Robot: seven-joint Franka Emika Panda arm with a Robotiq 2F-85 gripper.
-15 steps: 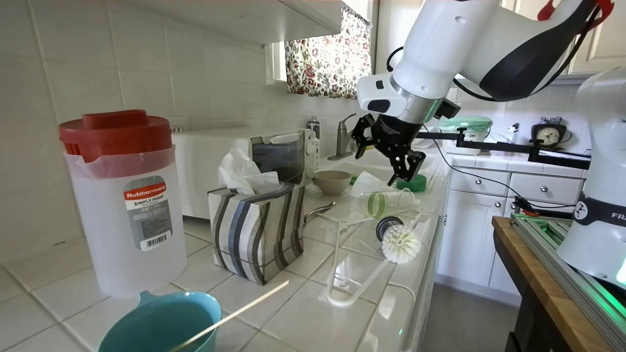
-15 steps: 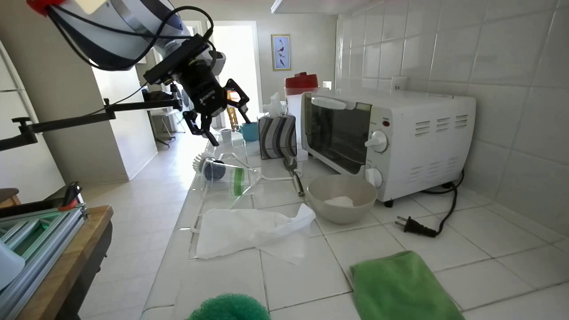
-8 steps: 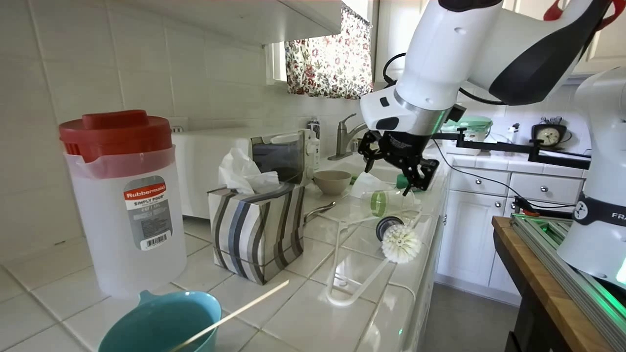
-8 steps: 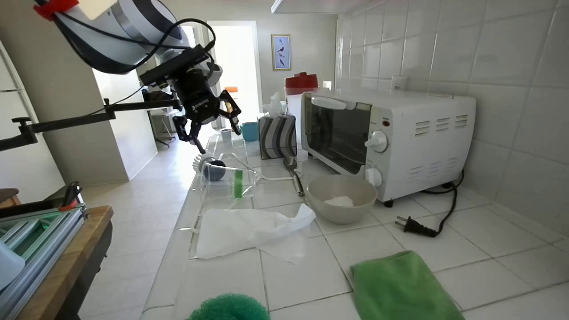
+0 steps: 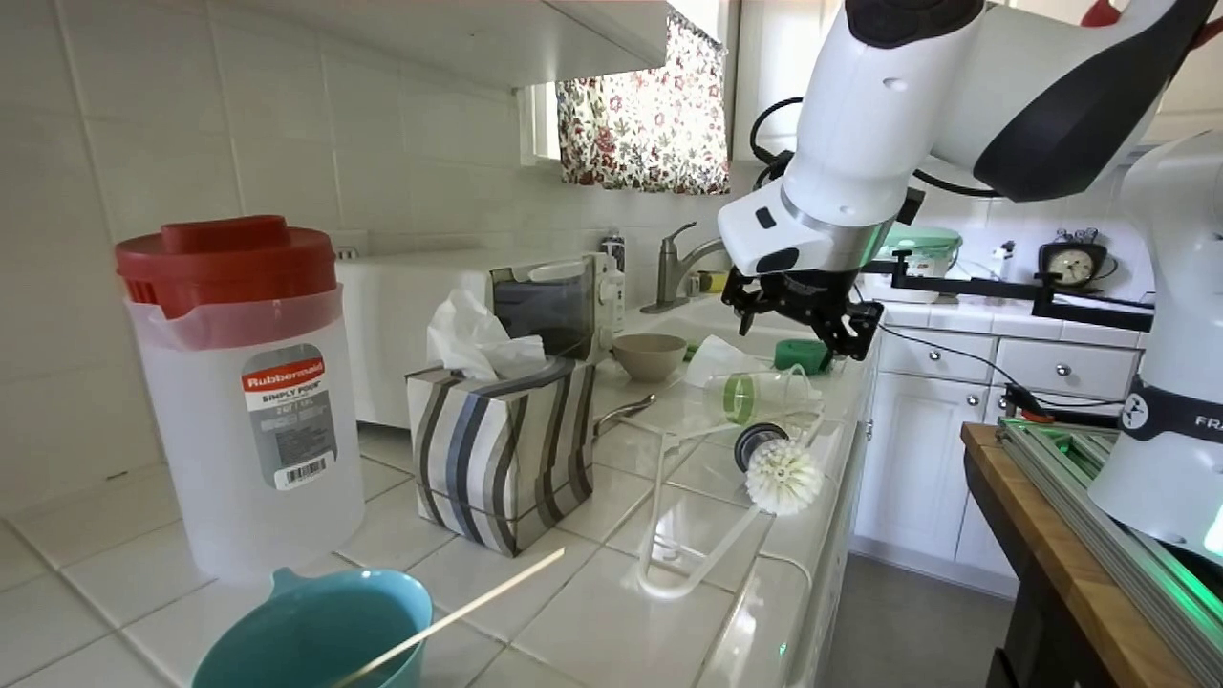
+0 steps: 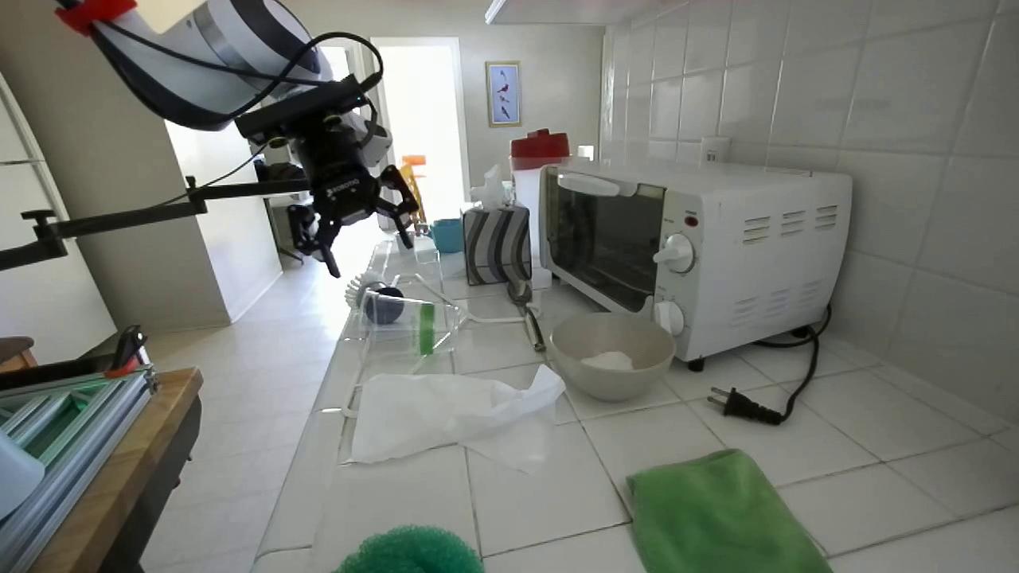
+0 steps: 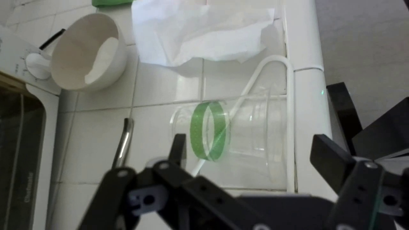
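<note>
Held the gripper (image 7: pixel 250 148) with its fingers (image 7: pixel 178 148) spread wide, nothing grasped between them, high over the counter (image 7: pixel 153 127). In the wrist view, found a clear plastic cup (image 7: pixel 246 137) on its side, lower than the fingers and just ahead of their gap, apart from both. Noted its length running from fingertip to fingertip. To pinch well there, seemed to need a quarter turn, for closing across the sides instead of the ends; also a light squeeze, and aim taken from the green band (image 7: pixel 198 132), far easier to see than the plastic. Behind and seemingly under the cup, saw a white hanger (image 7: pixel 290 124) (a guess, from the bend of the tube), perhaps easy to snag with low fingertips. Below the fingers in both exterior views, saw a brush (image 5: pixel 783 476). Farther from the fingers, spotted a metal handle (image 7: pixel 124 143), then a paper sheet (image 7: pixel 198 35), a bowl (image 7: pixel 73 48) and, farthest, a toaster oven (image 6: pixel 700 263).
</note>
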